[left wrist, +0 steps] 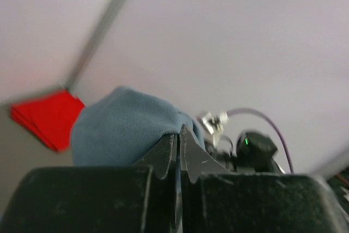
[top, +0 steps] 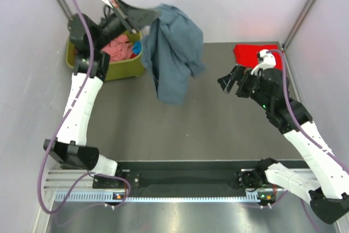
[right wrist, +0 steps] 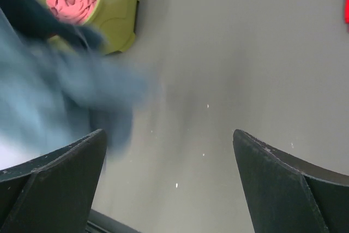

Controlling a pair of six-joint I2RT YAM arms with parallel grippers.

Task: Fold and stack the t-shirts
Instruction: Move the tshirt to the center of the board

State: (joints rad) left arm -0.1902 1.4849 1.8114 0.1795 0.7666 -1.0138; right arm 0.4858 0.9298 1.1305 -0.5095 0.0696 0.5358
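A slate blue-grey t-shirt (top: 172, 53) hangs in the air above the back of the table, bunched and drooping, with my left gripper (top: 148, 15) shut on its top edge. The left wrist view shows the same cloth (left wrist: 122, 129) pinched between the closed jaws of that gripper (left wrist: 179, 129). A folded bright red t-shirt (top: 256, 54) lies at the back right corner, also seen as the red t-shirt (left wrist: 46, 117) from the left wrist. My right gripper (top: 229, 80) hovers open over the table's right side, nothing between its fingers; its wrist view shows the blurred blue-grey shirt (right wrist: 60, 96) to the left.
An olive-green bin (top: 122, 68) at the back left holds salmon pink cloth (top: 117, 47) and a bit of blue cloth; the bin (right wrist: 117, 15) also shows in the right wrist view. Grey tabletop (top: 180, 129) lies beneath the hanging shirt. Walls stand close on both sides.
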